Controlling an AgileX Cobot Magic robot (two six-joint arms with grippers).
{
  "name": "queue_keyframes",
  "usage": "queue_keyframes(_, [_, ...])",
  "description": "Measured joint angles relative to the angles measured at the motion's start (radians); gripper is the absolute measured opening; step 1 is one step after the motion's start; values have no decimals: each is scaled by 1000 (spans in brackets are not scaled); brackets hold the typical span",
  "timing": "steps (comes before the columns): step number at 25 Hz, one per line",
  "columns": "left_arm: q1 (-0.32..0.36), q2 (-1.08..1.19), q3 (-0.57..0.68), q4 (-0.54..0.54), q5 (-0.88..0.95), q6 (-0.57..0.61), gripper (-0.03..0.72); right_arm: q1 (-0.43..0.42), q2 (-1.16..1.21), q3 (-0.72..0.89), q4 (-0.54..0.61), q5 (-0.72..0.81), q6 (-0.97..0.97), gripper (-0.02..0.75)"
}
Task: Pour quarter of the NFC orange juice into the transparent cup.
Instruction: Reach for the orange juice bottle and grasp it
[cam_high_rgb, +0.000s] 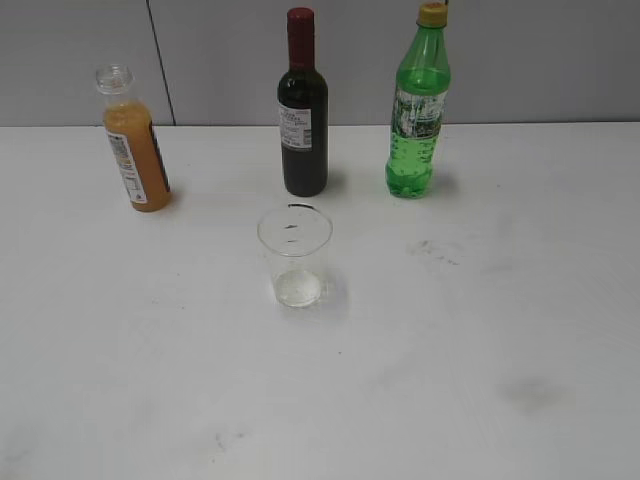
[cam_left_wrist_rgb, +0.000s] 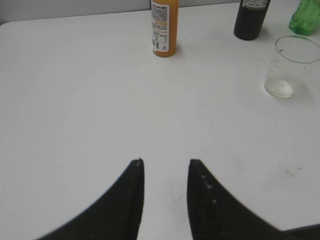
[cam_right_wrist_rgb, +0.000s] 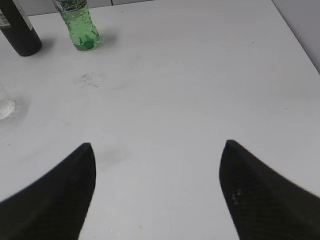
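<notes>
The NFC orange juice bottle (cam_high_rgb: 135, 145) stands uncapped at the back left of the white table; it also shows in the left wrist view (cam_left_wrist_rgb: 164, 27). The transparent cup (cam_high_rgb: 295, 255) stands upright in the middle, in front of the wine bottle, and shows in the left wrist view (cam_left_wrist_rgb: 293, 65). My left gripper (cam_left_wrist_rgb: 166, 162) is open and empty, well short of the juice bottle. My right gripper (cam_right_wrist_rgb: 157, 145) is wide open and empty over bare table. Neither gripper shows in the exterior view.
A dark wine bottle (cam_high_rgb: 302, 110) with a red cap stands at the back centre. A green soda bottle (cam_high_rgb: 418, 105) with a yellow cap stands to its right. The table's right edge (cam_right_wrist_rgb: 300, 35) shows in the right wrist view.
</notes>
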Motion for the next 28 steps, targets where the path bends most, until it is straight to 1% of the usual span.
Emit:
queue_keyframes(13, [0, 0, 0, -1, 0, 0, 236, 0, 0, 0, 0, 0, 0, 591])
queue_keyframes(15, [0, 0, 0, -1, 0, 0, 254, 0, 0, 0, 0, 0, 0, 591])
queue_keyframes(16, [0, 0, 0, -1, 0, 0, 288, 0, 0, 0, 0, 0, 0, 591])
queue_keyframes(18, [0, 0, 0, -1, 0, 0, 402, 0, 0, 0, 0, 0, 0, 591])
queue_keyframes(20, [0, 0, 0, -2, -1, 0, 555, 0, 0, 0, 0, 0, 0, 591])
queue_keyframes(22, [0, 8, 0, -2, -1, 0, 638, 0, 0, 0, 0, 0, 0, 591])
queue_keyframes(24, [0, 31, 0, -2, -1, 0, 659, 0, 0, 0, 0, 0, 0, 591])
queue_keyframes(28, [0, 119, -4, -3, -10, 0, 661, 0, 0, 0, 0, 0, 0, 591])
